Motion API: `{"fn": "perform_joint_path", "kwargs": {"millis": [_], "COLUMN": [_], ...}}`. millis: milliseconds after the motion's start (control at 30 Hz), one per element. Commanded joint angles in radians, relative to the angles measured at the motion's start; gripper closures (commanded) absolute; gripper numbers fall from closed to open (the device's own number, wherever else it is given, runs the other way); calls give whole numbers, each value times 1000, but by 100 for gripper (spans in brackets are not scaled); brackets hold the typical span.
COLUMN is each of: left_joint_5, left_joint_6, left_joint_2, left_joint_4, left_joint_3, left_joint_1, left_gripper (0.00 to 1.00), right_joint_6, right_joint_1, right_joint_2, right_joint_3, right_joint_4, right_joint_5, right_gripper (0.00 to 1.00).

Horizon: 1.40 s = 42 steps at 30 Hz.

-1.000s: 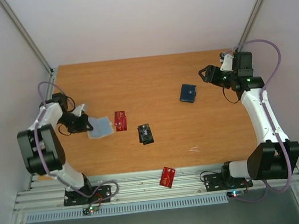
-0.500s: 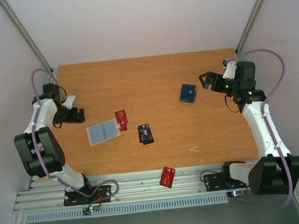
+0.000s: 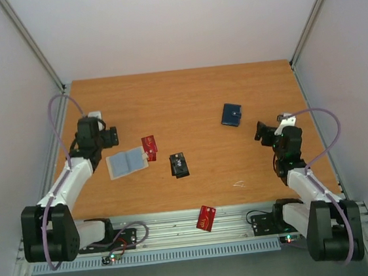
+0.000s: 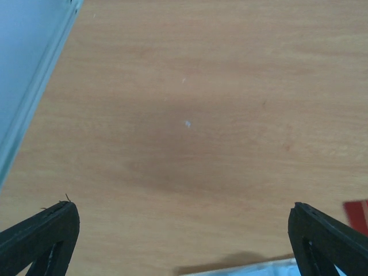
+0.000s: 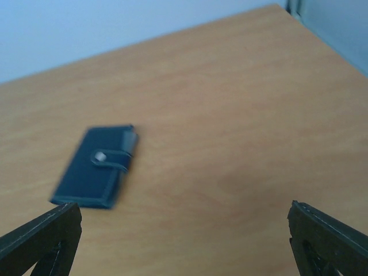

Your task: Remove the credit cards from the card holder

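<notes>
left gripper (image 3: 109, 137) and right gripper (image 3: 263, 131) both gape, holding nothing; the credit cards (image 3: 148, 148) look thin, stiff, slippery; i would pinch an edge.

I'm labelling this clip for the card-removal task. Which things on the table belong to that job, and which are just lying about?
Belongs to the job:
card holder
red card beside it
black card
red card on the front rail

Just lying about:
dark blue wallet

Lab robot cell: white walls (image 3: 159, 22), aluminium frame (image 3: 31, 45)
</notes>
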Motion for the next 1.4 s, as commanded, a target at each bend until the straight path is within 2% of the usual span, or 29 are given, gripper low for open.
{"fn": "perform_joint_path", "kwargs": {"millis": [0, 67, 133, 200, 267, 367, 500, 600, 733, 1000, 1367], "left_joint_5": [-78, -24, 40, 124, 92, 43, 91, 94, 75, 3, 15], "left_joint_6": [-84, -61, -42, -10, 8, -50, 11, 23, 21, 10, -14], "left_joint_2": [-82, -82, -59, -46, -25, 16, 137, 253, 293, 301, 302], "left_joint_4": [583, 902, 1124, 1136, 1085, 1140, 1292, 1308, 1239, 1213, 1208], "left_joint_3": [-271, -454, -553, -573, -572, -576, -585, -534, -469, -451, -446], "left_joint_1": [4, 4, 4, 4, 4, 3, 4, 4, 3, 3, 3], "left_gripper": [1, 0, 1, 1, 1, 1, 1, 1, 1, 1, 1], "right_joint_6": [-73, -79, -82, -96, -106, -126, -144, -159, -165, -167, -169], "right_joint_1": [-5, -5, -5, -5, -4, -3, -4, -3, -3, -3, -1], "right_joint_2": [107, 208, 333, 490, 657, 623, 614, 612, 612, 611, 611], "right_joint_3": [-79, -98, -127, -155, -156, -86, -12, 52, 53, 55, 63], "right_joint_4": [359, 462, 636, 851, 1045, 866, 712, 587, 585, 579, 567], "right_joint_5": [101, 80, 80, 30, 7, -49, -105, -142, -155, -154, -148], "right_gripper": [1, 2, 1, 2, 2, 2, 2, 1, 2, 2, 2]}}
